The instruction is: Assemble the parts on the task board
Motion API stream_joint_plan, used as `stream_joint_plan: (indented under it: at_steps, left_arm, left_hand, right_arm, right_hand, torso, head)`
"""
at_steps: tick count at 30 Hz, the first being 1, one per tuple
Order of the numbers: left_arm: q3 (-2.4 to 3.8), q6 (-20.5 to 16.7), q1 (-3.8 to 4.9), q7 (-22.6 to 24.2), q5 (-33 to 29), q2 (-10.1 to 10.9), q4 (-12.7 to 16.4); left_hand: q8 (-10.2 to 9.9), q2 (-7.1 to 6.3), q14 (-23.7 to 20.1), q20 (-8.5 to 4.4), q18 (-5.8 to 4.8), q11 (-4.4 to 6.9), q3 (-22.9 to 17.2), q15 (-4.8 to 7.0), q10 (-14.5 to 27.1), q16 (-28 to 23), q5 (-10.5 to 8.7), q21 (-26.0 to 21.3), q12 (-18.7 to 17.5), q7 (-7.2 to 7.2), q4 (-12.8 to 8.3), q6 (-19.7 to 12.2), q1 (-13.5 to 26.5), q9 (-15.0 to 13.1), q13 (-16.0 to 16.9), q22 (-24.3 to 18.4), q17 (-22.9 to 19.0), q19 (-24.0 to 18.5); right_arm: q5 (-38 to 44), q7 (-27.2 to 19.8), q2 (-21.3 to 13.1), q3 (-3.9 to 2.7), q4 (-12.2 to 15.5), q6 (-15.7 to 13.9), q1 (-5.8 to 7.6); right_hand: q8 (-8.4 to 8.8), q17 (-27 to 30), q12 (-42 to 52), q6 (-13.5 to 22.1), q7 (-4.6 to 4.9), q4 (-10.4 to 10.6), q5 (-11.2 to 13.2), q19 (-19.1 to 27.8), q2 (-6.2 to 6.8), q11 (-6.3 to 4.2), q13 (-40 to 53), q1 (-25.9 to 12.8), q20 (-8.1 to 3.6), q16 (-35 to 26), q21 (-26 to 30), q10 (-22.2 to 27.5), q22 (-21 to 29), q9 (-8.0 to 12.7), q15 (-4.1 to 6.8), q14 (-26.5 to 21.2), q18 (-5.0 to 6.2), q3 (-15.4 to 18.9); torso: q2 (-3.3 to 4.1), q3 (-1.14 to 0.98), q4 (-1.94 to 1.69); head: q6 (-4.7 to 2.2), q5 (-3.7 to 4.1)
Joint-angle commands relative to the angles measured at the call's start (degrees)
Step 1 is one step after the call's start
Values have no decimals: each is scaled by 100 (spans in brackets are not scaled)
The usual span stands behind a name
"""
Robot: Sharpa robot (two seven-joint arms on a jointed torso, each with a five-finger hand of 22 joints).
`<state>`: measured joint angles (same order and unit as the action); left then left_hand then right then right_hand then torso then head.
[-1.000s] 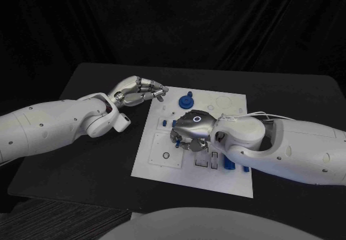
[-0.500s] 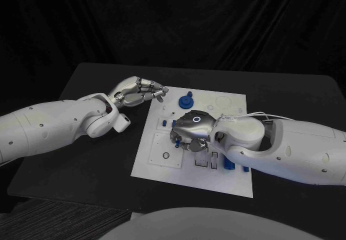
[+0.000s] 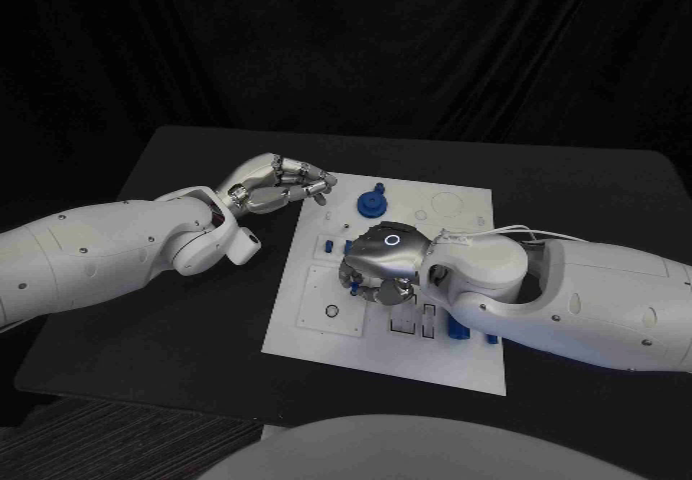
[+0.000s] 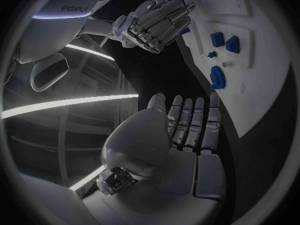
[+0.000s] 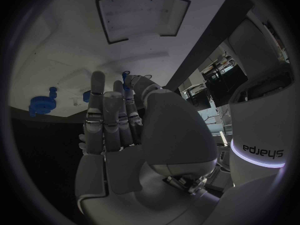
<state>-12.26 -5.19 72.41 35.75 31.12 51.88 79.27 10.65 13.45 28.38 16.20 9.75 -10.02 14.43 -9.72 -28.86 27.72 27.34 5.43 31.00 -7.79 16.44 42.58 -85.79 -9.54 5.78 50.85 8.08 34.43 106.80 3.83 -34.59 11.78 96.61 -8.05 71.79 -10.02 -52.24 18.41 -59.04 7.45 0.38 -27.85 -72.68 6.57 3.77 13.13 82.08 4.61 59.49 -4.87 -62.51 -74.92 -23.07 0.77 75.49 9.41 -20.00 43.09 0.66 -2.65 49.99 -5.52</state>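
Head view shows the white task board lying mid-counter, with the right hand hovering low over its middle, fingers curled down around a small blue part pinched at their tips. Left hand sits just off the board's far left corner above the black counter, fingers curled in on nothing. Near it on the board stands a round blue part, and more blue parts lie beside the right wrist.
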Motion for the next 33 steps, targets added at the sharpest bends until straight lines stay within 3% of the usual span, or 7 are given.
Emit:
stream_joint_plan:
  at_steps: [1,33]
  left_arm:
    - [4,69,-10,48,-34,-13,3]
    - [4,108,-24,-13,-34,-8,-20]
  left_hand:
    - [36,-10,3,7,41,-32,-44,-4,18,14,14,19,22,-20,5,18,-47,8,-6,-9,-7,39]
    - [34,-8,8,8,39,-39,-56,-14,24,17,11,20,20,-27,8,9,-50,15,-9,-14,-11,42]
  right_arm:
    - [49,70,-6,9,18,83,-28]
    - [49,35,-94,8,106,-209,-35]
  right_hand:
    - [-32,4,-20,-17,1,-32,19,38,-8,10,-7,-37,-8,-25,-37,-16,-152,-5,-6,-28,58,4]
    - [-29,22,-13,-54,-6,-47,23,51,-12,1,-1,-41,-8,-42,-38,-50,-151,-4,-2,-40,61,6]
  torso:
    - [-1,-2,-1]
    - [1,0,-2]
  head:
    - [1,-3]
    - [1,-43]
